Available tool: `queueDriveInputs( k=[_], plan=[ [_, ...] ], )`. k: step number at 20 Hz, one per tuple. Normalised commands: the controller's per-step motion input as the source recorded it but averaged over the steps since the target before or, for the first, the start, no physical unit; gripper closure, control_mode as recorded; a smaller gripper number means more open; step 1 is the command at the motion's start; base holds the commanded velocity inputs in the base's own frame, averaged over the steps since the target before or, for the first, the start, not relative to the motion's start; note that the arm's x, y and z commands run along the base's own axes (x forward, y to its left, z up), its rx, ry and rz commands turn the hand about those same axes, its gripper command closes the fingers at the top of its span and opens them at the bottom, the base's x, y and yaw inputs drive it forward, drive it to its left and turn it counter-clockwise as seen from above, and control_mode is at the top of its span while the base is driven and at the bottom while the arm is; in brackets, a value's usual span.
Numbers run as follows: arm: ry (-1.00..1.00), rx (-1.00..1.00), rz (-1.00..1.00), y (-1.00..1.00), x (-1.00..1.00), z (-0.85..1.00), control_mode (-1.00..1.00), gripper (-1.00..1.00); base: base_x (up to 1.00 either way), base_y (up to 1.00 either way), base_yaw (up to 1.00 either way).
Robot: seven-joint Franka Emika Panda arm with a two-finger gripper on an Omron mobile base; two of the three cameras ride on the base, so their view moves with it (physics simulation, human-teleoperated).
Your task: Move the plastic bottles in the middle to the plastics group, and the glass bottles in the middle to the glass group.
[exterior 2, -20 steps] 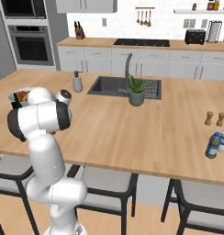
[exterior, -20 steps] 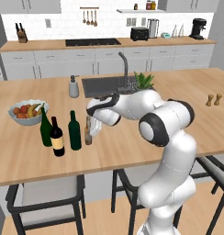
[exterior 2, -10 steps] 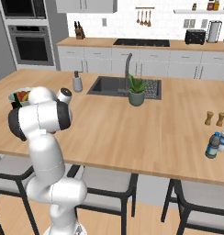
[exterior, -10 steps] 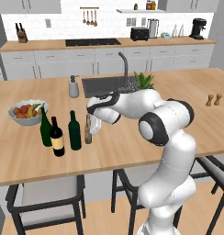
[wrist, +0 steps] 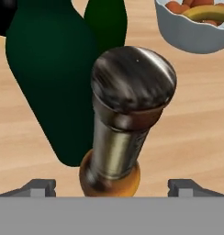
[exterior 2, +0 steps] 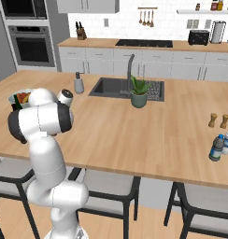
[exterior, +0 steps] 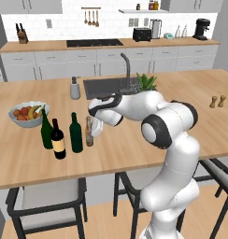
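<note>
While the arm reaches left over the island (exterior: 134,154), the gripper (exterior: 96,125) hangs open around the brown bottle (exterior: 89,132), fingertips (wrist: 40,187) wide on either side of its body, not touching. This bottle stands upright just beside a green bottle (exterior: 76,133); further left stand the red-topped bottle (exterior: 58,139) and another green one (exterior: 46,130), near the fruit bowl (exterior: 27,113). Bare wood lies toward the near edge. Plastic bottles (exterior 2: 220,146) stand at the far right edge.
</note>
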Motion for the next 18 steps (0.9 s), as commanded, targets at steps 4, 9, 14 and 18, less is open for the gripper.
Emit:
queueDriveInputs(
  k=[4, 9, 14, 18],
  plan=[
    [0.00, 0.01, 0.00, -0.20, -0.11, 0.29, -1.00, -1.00, 0.00, 0.00, 0.00],
    [0.00, 0.05, -0.02, -0.40, -0.19, 0.72, -1.00, -1.00, 0.00, 0.00, 0.00],
    [0.02, 0.06, -0.07, -0.55, -0.37, 0.87, -1.00, -1.00, 0.00, 0.00, 0.00],
    [0.20, 0.00, -0.23, -0.71, -0.48, 0.98, -1.00, -1.00, 0.00, 0.00, 0.00]
  ],
)
